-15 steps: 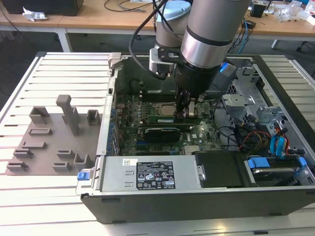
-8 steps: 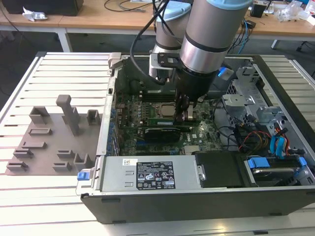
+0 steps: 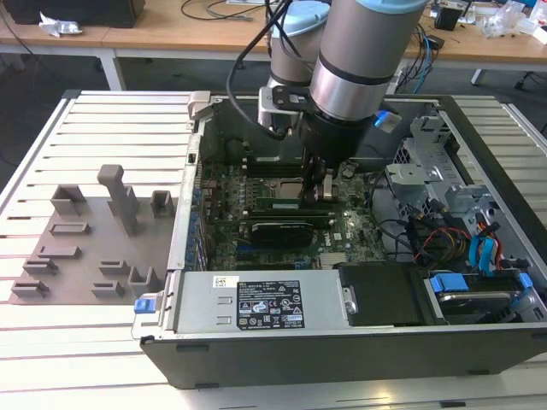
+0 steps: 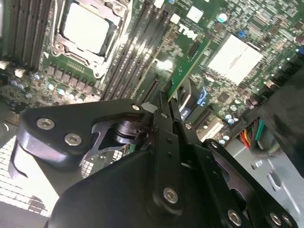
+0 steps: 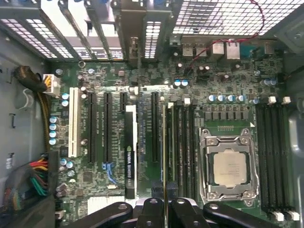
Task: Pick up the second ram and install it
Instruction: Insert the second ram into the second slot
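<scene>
Holding the second ram edge-on in the gripper, with jaws closed on its two flat faces near one end. Hanging above the motherboard inside the open computer case, over the memory slots between the black card and the CPU socket. Cannot tell whether touching a slot or just clear of it.

Judged light, thin and stiff along its length, but fragile:
- Likely to crack or shed chips if bent or twisted.
- Likely to slip between smooth pads if pinched weakly.
- Best taken by the flat faces or the short ends, square to the board, away from the contact edge.
- Probably in need of even, straight pressure into the slot, with no rocking.

Counted in the first wrist view:
- One stick in the jaws.
- One CPU socket.
- One black card standing in its slot.
- What look like four memory slots on each side of the socket, so two banks.
- Several long expansion slots beyond the card, exact number unclear.

Counted in the exterior view:
- One arm.
- One case on the slatted desk.
- One grey fixture tray beside it, on the exterior view's left.
</scene>
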Available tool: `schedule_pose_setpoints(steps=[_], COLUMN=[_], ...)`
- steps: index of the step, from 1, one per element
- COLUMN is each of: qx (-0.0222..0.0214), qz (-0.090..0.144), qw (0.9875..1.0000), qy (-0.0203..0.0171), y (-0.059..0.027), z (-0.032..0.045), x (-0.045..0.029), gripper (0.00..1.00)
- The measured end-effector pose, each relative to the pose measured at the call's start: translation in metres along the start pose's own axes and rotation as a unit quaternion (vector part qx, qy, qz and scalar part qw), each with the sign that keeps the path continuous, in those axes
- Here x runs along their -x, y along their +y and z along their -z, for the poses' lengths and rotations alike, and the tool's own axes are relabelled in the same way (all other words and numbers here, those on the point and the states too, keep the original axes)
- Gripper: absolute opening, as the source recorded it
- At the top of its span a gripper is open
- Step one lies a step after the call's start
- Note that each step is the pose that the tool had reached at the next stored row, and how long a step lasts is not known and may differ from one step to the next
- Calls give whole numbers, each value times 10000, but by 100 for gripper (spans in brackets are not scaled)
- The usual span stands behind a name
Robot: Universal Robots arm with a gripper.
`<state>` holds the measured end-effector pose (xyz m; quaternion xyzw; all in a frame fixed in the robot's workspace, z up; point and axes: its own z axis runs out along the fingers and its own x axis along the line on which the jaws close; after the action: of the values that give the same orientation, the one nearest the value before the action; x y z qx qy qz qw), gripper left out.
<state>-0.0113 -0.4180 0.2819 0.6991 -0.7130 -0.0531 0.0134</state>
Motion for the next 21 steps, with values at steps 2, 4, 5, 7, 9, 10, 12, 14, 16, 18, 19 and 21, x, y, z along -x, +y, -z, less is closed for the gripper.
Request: schedule_pose_setpoints(steps=[2,4,5,7,9,10,12,14,16,18,19,21], qx=[1,1,1,1,2,2,1,1,1,2,2,2], qz=[5,6,6,5,6,6,6,7,6,6,6,7], qw=[10000,10000,10000,10000,10000,10000,10000,10000,10000,10000,10000,10000], qy=[-68,-70,-70,-70,-70,-69,-70,-71,-70,-70,-71,-71], y=[-1,-3,-3,9,10,16,35,28,27,24,26,32], z=[-37,-69,-103,-160,-235,-266,-331,-409,-459,-494,-507,-523], x=[37,71,131,161,177,193,227,265,268,280,294,298], gripper=[13,13,13,13,13,13,13,13,13,13,13,13])
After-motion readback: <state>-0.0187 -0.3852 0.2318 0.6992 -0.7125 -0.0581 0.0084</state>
